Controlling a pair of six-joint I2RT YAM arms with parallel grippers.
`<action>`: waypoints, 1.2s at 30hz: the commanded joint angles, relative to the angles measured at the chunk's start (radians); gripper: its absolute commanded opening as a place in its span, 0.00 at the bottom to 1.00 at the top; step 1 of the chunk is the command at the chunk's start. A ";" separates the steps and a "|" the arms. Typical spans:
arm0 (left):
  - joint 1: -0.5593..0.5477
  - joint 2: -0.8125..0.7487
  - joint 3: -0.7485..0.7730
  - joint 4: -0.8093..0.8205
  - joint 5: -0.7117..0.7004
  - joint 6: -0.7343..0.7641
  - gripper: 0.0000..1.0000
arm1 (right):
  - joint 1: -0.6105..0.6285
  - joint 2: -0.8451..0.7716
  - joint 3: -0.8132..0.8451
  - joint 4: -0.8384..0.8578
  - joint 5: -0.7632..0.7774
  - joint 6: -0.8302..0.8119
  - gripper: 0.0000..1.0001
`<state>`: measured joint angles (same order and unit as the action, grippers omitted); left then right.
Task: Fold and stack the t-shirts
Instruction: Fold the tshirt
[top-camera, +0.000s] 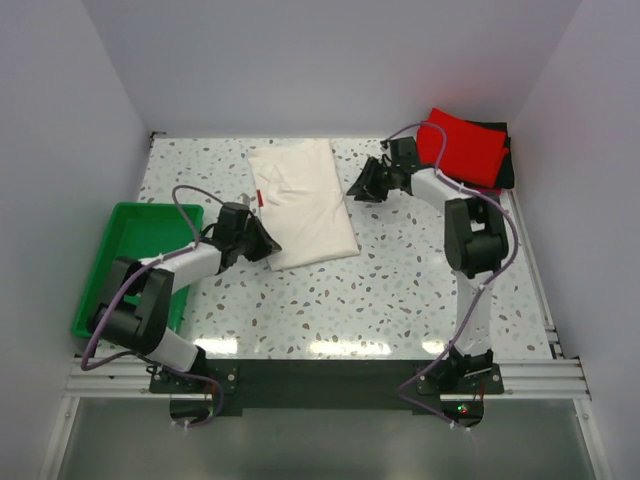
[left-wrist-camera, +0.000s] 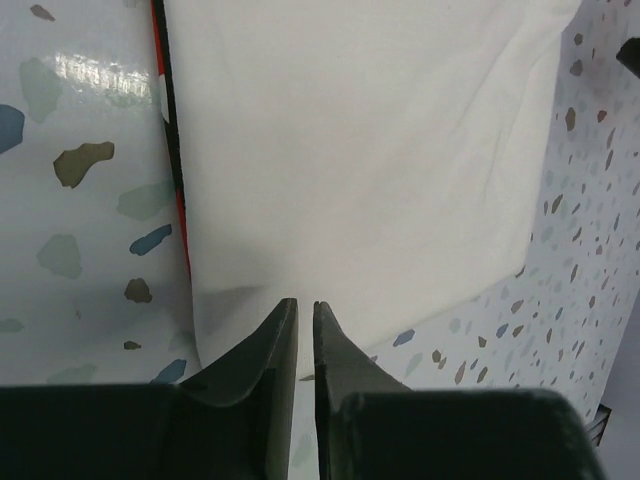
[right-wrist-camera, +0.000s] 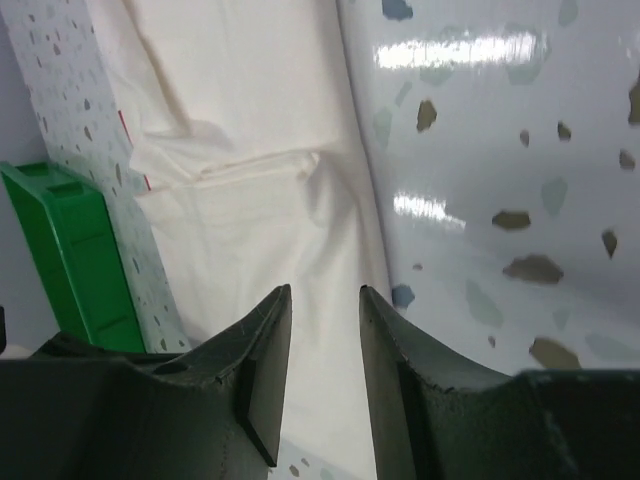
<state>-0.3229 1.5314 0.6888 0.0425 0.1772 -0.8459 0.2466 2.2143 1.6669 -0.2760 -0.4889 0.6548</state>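
Note:
The cream-white t-shirt (top-camera: 300, 200) lies folded into a long rectangle on the speckled table, with a thin red edge stripe (left-wrist-camera: 181, 215) along its left side. My left gripper (top-camera: 262, 243) is at the shirt's near left corner. In the left wrist view (left-wrist-camera: 305, 303) its jaws are almost together over the cloth's (left-wrist-camera: 350, 150) near edge, and the cloth lies flat. My right gripper (top-camera: 358, 187) is at the shirt's right edge. In the right wrist view (right-wrist-camera: 325, 290) it is open above the cloth (right-wrist-camera: 250, 200). A folded red t-shirt (top-camera: 462, 147) lies on a black one (top-camera: 503, 160) at the back right.
A green plastic tray (top-camera: 130, 255) stands at the table's left edge and also shows in the right wrist view (right-wrist-camera: 70, 250). White walls close in the table at the left, back and right. Bare speckled tabletop (top-camera: 400, 290) runs along the front.

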 joint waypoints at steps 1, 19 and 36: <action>0.012 -0.063 0.006 0.025 0.022 0.028 0.18 | 0.023 -0.218 -0.172 0.037 0.070 -0.024 0.38; 0.012 -0.086 -0.135 0.074 0.015 0.014 0.22 | 0.198 -0.363 -0.614 0.078 0.277 -0.044 0.35; 0.025 -0.179 -0.261 0.095 0.050 -0.042 0.52 | 0.149 -0.546 -0.783 0.164 0.314 0.025 0.49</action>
<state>-0.3058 1.3602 0.4644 0.0856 0.2092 -0.8639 0.4206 1.6630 0.8890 -0.1513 -0.2035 0.6647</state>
